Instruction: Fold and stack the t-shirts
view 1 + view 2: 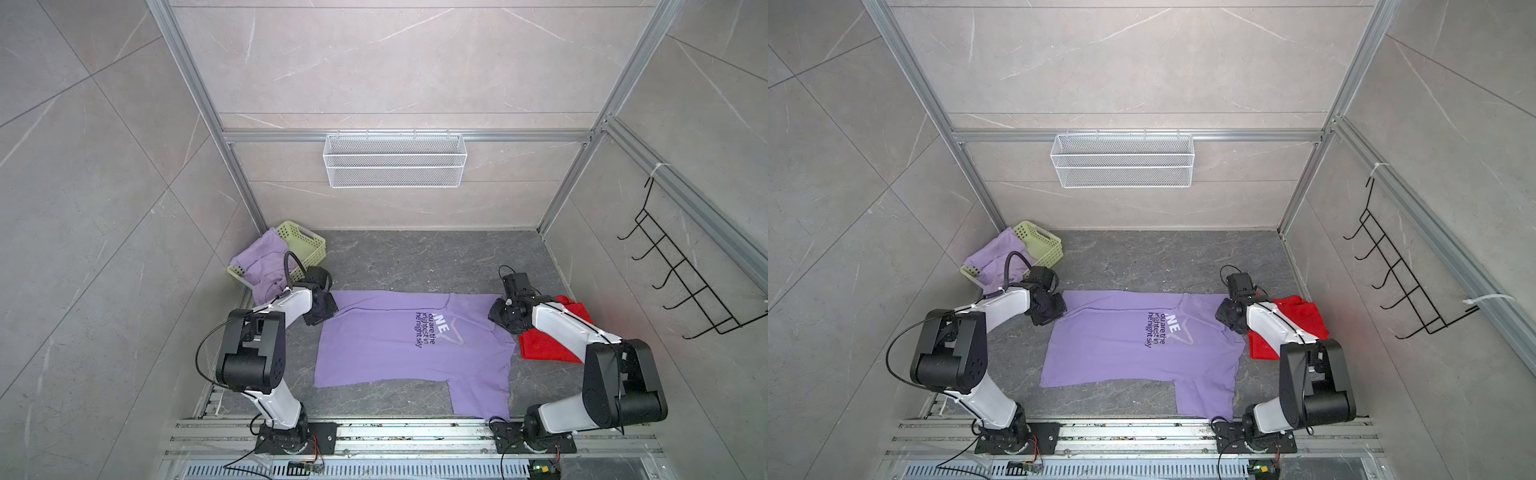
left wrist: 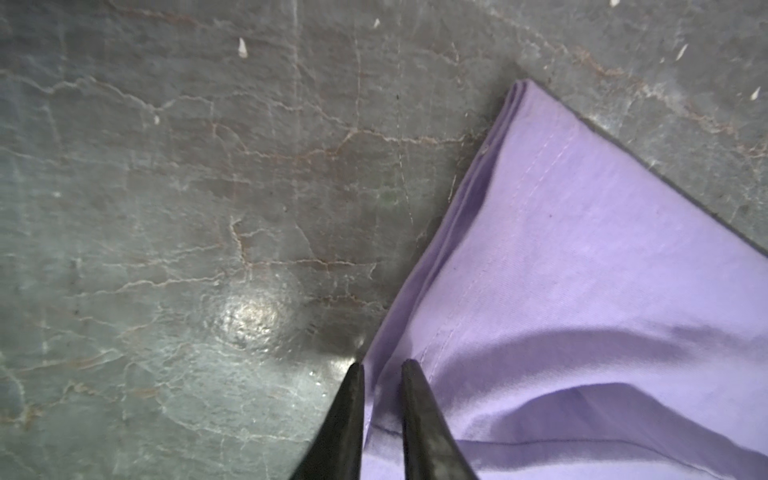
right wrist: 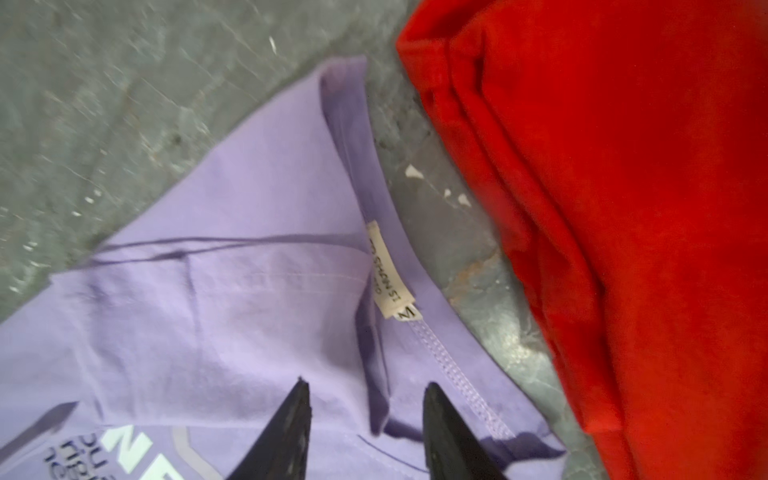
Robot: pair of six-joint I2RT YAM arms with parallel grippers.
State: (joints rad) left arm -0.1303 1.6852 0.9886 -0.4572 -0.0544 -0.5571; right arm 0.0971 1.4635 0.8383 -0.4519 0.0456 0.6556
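A spread lilac t-shirt [image 1: 386, 349] lies on the dark table [image 1: 415, 257], print up, with the left gripper [image 1: 329, 308] at its far left corner and the right gripper [image 1: 498, 316] at its collar end. A crumpled lilac t-shirt [image 1: 264, 266] spills from the pale green basket [image 1: 309, 244]. 1 red cloth [image 1: 546, 347] lies just beside the collar end.

Lilac all over the spread t-shirt [image 1: 374, 345], with white block letters and dark purple small print on its chest; white neck label [image 3: 390, 270], print on it perhaps grey. Same lilac on the crumpled t-shirt [image 1: 259, 264] in the pale green basket [image 1: 311, 249]. Bright red cloth [image 1: 544, 351]. Dark grey tabletop [image 1: 415, 257], pale-veined like marble.
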